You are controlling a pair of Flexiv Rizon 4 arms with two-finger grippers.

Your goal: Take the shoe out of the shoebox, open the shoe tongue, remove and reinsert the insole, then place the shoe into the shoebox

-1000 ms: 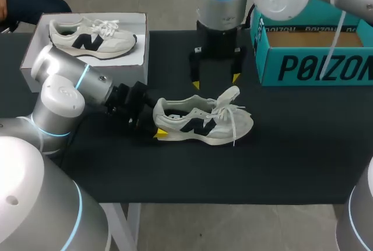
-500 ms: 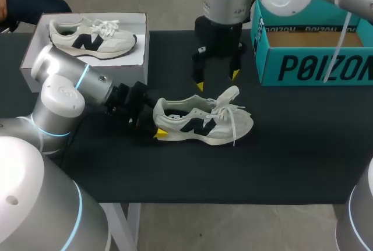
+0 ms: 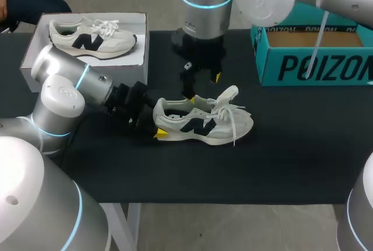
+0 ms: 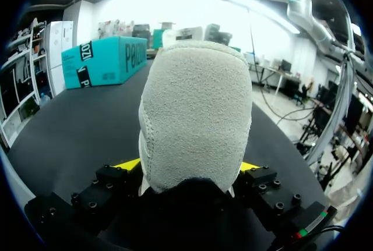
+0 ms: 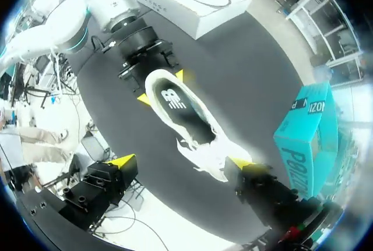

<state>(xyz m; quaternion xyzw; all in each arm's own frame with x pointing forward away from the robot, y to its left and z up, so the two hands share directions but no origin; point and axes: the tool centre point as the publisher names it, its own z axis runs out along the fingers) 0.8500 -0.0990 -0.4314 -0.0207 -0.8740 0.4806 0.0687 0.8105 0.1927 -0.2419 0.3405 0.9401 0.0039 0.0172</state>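
Note:
A white-and-grey sneaker (image 3: pixel 201 122) lies on its sole on the black table (image 3: pixel 175 175), toe to the right, its tongue (image 3: pixel 231 94) standing up. My left gripper (image 3: pixel 156 125) holds its heel, and in the left wrist view the grey heel (image 4: pixel 195 111) fills the gap between the yellow tips of that gripper (image 4: pixel 188 166). My right gripper (image 3: pixel 204 87) hangs open just above the shoe's mouth. In the right wrist view the insole (image 5: pixel 173 101) shows inside the shoe (image 5: pixel 192 131), ahead of the open right gripper (image 5: pixel 182 162). The teal shoebox (image 3: pixel 315 59) stands at the back right.
A white box (image 3: pixel 35 53) with a second sneaker (image 3: pixel 90 36) in it sits at the back left corner. The left arm (image 3: pixel 70 91) lies low across the table's left side. Bare black tabletop stretches in front of the shoe.
My right arm has swung left and down from beside the teal box to just over the shoe, turning its wrist. The left gripper and the shoe have stayed put.

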